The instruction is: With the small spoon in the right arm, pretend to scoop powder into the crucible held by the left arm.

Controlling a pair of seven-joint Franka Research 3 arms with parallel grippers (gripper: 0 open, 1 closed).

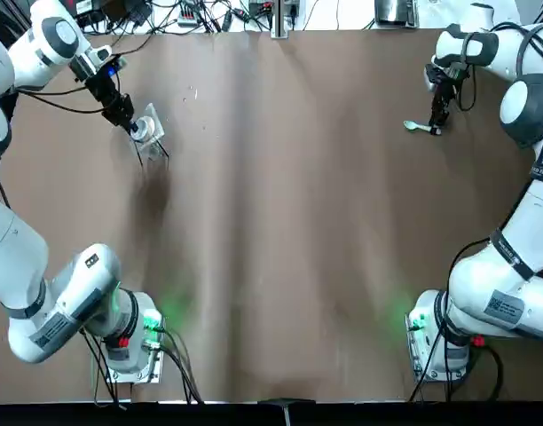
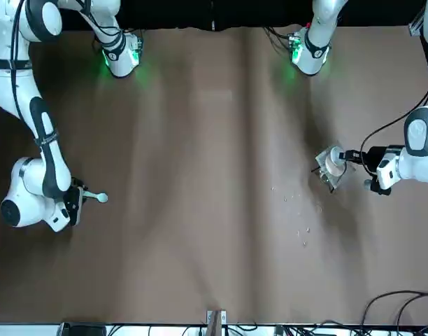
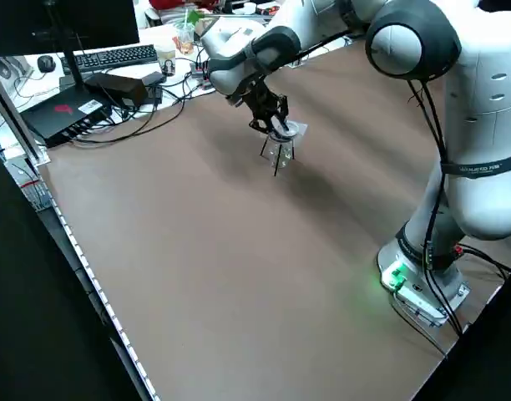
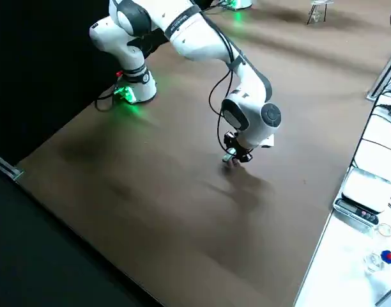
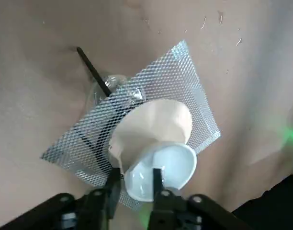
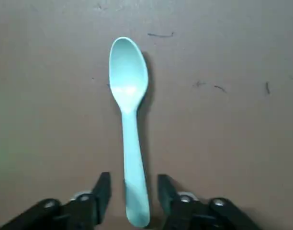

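A small white crucible (image 5: 161, 165) rests on a square wire mesh (image 5: 185, 91) on a tripod stand at the table's far left (image 1: 145, 131). My left gripper (image 5: 134, 184) straddles the crucible's near rim, one finger outside the wall and one inside the bowl, with a gap still showing, so it is open. A pale green spoon (image 6: 129, 120) lies flat on the table at the far right (image 1: 416, 127). My right gripper (image 6: 131, 191) is lowered over the spoon's handle end, open, with a finger on each side and space around the handle.
Small white specks (image 2: 301, 227) lie scattered on the brown table near the stand. Cables and equipment (image 1: 192, 13) run along the far edge. Both arm bases (image 1: 129, 342) stand at the near corners.
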